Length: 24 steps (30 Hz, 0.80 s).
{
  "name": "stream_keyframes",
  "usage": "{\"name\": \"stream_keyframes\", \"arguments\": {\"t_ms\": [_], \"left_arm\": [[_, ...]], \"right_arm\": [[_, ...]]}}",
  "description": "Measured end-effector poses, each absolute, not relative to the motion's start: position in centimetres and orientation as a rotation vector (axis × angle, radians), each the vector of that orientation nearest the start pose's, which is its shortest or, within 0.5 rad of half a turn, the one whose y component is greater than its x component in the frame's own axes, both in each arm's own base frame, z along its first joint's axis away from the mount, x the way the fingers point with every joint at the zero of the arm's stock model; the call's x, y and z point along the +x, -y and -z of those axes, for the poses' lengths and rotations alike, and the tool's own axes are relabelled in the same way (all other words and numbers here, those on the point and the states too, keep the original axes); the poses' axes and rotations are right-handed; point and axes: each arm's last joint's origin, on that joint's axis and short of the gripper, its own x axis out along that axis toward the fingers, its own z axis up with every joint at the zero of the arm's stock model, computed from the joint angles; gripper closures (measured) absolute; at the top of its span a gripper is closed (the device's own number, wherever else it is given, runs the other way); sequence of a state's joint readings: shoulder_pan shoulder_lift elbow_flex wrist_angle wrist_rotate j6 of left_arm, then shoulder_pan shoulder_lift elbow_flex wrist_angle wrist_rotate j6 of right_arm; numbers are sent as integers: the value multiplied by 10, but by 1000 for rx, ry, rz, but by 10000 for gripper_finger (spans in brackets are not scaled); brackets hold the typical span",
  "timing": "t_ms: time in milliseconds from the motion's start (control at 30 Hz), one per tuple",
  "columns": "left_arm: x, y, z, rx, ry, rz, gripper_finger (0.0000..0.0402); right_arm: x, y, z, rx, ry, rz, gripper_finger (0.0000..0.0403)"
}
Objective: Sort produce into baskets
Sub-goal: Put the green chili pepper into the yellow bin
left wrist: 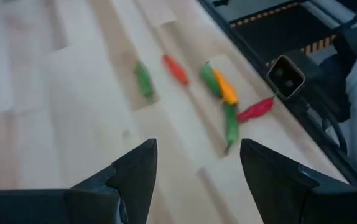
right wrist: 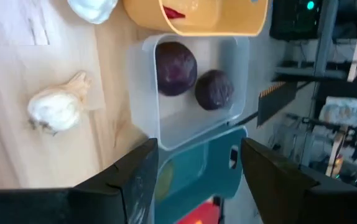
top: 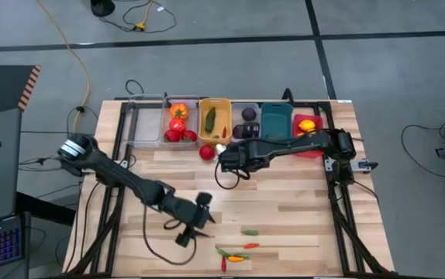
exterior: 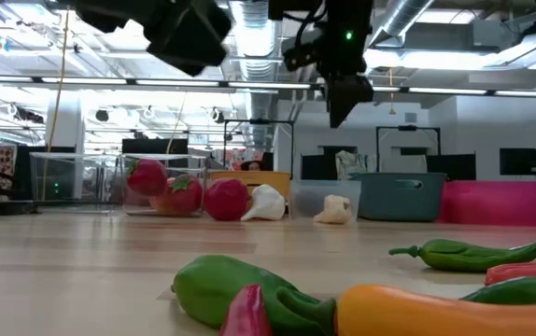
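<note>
Left wrist view puts the loose chilies [left wrist: 219,87] on the desk just ahead of the left tool [left wrist: 197,177], released and empty, their long axes lying roughly along its reach.

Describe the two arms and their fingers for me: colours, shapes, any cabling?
Both arms are dark, jointed links. The left arm has a pale grey round joint near its base; black cable loops under the right arm. The left gripper and right gripper have black wedge-shaped fingers.
</note>
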State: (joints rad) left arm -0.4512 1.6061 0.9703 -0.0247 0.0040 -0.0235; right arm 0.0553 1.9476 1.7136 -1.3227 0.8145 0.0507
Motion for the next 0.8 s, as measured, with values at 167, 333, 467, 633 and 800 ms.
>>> {"name": "stream_keyframes", "arguments": {"t_ms": [167, 333, 467, 633, 800], "left_arm": [[316, 170, -187, 120, -602, 472, 184], [323, 187, -167, 88, -559, 496, 184], [327, 198, -146, 69, -554, 504, 184], [328, 208, -122, 59, -559, 486, 184], [330, 212, -108, 78, -570, 446, 184]], "right_arm": [[367, -10, -278, -565, -1388, 685, 148], [368, -24, -291, -517, -1332, 696, 148], [369, -34, -303, -429, -1281, 675, 148], [370, -48, -316, -288, -1230, 632, 148], [372, -65, -322, -175, -1210, 514, 148]]}}
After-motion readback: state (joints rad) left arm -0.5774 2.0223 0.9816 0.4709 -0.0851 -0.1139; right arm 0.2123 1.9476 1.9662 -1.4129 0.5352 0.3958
